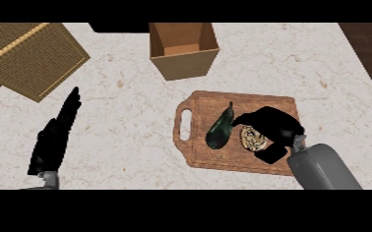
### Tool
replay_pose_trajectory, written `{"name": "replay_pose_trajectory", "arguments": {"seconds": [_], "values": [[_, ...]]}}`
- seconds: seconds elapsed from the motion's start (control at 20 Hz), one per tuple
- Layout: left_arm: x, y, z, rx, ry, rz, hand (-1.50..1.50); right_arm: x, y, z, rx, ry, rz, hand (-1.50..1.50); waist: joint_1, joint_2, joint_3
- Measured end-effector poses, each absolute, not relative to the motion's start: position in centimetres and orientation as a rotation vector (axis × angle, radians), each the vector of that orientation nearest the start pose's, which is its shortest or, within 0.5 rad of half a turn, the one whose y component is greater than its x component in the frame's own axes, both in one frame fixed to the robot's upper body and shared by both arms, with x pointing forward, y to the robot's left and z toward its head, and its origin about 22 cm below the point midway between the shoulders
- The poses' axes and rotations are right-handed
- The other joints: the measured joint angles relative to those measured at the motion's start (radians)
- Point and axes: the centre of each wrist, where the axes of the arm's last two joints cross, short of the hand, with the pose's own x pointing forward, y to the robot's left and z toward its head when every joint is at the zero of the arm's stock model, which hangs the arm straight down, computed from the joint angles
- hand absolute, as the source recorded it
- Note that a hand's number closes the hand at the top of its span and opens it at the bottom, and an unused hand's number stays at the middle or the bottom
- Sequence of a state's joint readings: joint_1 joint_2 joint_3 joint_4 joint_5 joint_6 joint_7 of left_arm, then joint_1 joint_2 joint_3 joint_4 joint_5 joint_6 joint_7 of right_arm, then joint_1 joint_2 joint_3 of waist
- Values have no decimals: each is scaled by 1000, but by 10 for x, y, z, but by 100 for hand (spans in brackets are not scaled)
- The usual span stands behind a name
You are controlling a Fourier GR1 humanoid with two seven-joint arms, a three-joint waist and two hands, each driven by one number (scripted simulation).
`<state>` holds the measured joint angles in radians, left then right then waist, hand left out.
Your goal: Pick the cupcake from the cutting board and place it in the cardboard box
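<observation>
Black left hand (52, 140), black right hand (272, 125); grey rounded forearm (323, 167).

counter (131, 128): pale speckled stone, smooth
cutting board (218, 159): reddish wood, visible grain
cardboard box (185, 64): plain brown card, matt
basket (36, 59): woven, rough texture
dark green vegetable (219, 128): glossy skin

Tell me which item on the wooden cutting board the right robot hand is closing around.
The round tan cupcake, under the right robot hand; the dark green eggplant lies untouched beside it.
</observation>
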<state>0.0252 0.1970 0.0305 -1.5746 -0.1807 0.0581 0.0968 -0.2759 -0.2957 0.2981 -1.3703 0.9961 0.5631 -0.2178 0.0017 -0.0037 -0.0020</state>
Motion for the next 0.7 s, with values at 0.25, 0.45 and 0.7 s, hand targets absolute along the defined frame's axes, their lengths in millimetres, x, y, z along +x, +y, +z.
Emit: {"name": "replay_pose_trajectory", "arguments": {"seconds": [0.25,0.45,0.7], "values": [[238,286,9,381,-1447,-201,0,293,-211,23,-403,-1299,1693,150,0,2,1],[233,290,6,392,-1444,-192,0,292,-216,16,-636,-1194,1465,150,-14,-1,1],[231,292,5,406,-1437,-173,0,288,-224,12,-947,-951,1066,150,-39,-6,-1]]}}
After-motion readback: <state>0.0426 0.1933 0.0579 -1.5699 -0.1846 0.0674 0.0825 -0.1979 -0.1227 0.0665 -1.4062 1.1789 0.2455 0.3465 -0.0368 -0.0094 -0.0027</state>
